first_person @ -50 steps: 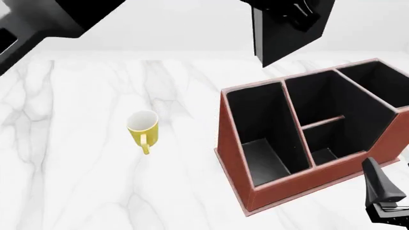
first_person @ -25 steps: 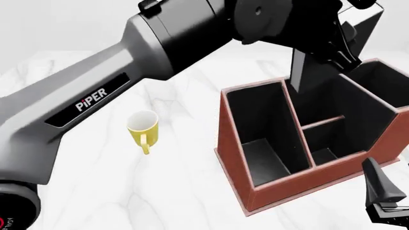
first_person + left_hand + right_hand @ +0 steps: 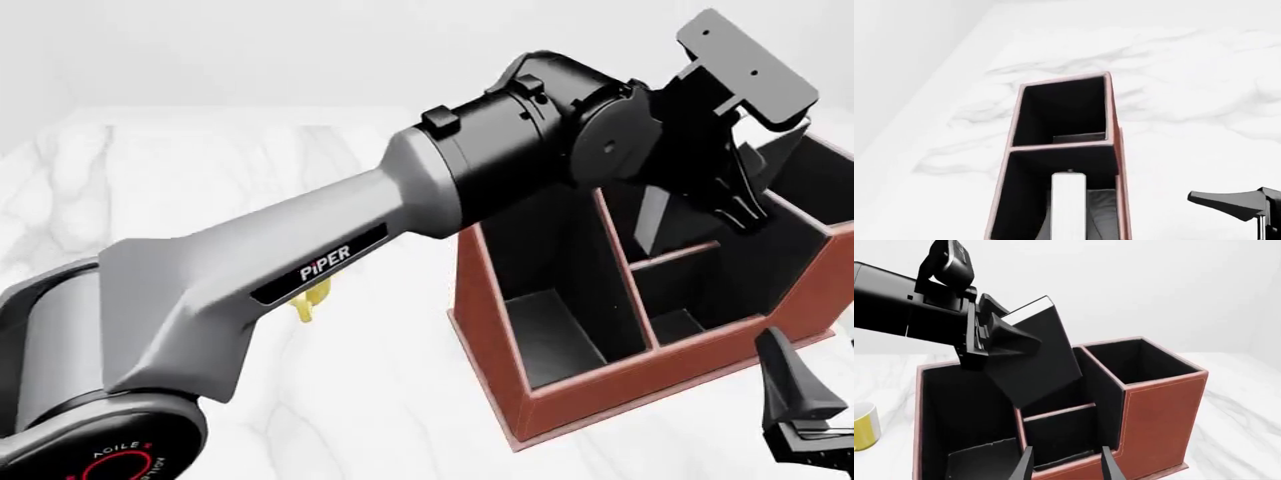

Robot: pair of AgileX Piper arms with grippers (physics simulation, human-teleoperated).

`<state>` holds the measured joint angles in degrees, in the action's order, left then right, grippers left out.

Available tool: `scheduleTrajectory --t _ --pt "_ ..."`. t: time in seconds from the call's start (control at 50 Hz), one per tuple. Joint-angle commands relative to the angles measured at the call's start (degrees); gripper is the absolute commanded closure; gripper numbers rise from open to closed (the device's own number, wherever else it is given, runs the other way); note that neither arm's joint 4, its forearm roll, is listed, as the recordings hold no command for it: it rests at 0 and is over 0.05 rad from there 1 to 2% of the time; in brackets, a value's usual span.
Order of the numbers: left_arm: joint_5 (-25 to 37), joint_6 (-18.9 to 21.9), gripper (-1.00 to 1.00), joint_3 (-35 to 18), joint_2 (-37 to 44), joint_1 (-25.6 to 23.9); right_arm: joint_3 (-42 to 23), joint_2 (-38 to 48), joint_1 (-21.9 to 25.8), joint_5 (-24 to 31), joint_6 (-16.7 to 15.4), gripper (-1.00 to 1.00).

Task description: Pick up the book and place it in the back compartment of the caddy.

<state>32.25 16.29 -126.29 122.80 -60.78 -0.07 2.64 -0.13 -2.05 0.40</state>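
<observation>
The black book (image 3: 1035, 356) with white page edges (image 3: 1069, 205) is tilted, with its lower corner dipped inside the reddish-brown caddy (image 3: 1162, 405), in the middle slot behind the small front slot. My left gripper (image 3: 987, 337) is shut on the book's upper part. In the front view the left arm reaches across to the caddy (image 3: 587, 392), and its gripper (image 3: 727, 195) hangs over the caddy's far side. My right gripper (image 3: 1067, 467) is open and empty, just in front of the caddy's near wall, and shows at the lower right of the front view (image 3: 801, 400).
A yellow mug (image 3: 863, 427) stands on the marble table (image 3: 200, 190) left of the caddy. In the front view it is mostly hidden behind the left arm, with only its handle (image 3: 310, 300) showing. One right finger (image 3: 1231, 202) shows in the left wrist view.
The left arm has swung in across the table and lowered the book from above the caddy down into its middle rear slot. The right gripper and the mug have not moved.
</observation>
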Motion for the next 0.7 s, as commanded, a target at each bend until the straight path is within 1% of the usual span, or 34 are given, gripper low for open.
scheduleTrajectory --t 0.02,0.08,0.14,0.18,0.44,0.48,0.5,0.58,0.64,0.7 --pt "-2.45 0.14 1.00 -0.83 2.32 -0.57 0.01 0.31 0.02 -0.28 -0.01 -1.00" --pt "-2.43 -0.12 1.00 -0.46 2.54 -1.77 -0.01 -0.24 0.08 0.16 0.02 -1.00" --pt "-2.53 0.04 1.00 -0.59 3.01 -1.83 -0.01 -0.11 0.08 -0.01 0.02 -1.00" --pt "-2.75 -0.25 1.00 -1.00 3.29 -1.61 -0.01 -0.34 0.09 0.20 0.02 -1.00" --pt "-6.05 -1.23 1.00 2.71 3.60 -2.02 -0.01 -0.70 0.13 0.54 0.04 -1.00" --pt "-5.85 -0.40 1.00 1.99 4.57 -1.38 -0.02 -0.58 0.14 0.44 0.12 -1.00" --pt "-6.33 -0.97 1.00 2.25 4.28 -1.36 -0.02 -0.52 0.16 0.37 0.10 -1.00" --pt "-6.38 -0.97 1.00 1.85 5.22 -0.85 -0.01 -0.16 0.11 0.06 0.24 -1.00" --pt "-7.41 -1.29 1.00 3.36 4.91 -1.22 -0.01 0.12 0.11 -0.21 0.23 -1.00" --pt "-7.90 -2.00 1.00 3.43 5.50 -1.05 0.00 0.32 0.08 -0.37 0.28 -1.00"
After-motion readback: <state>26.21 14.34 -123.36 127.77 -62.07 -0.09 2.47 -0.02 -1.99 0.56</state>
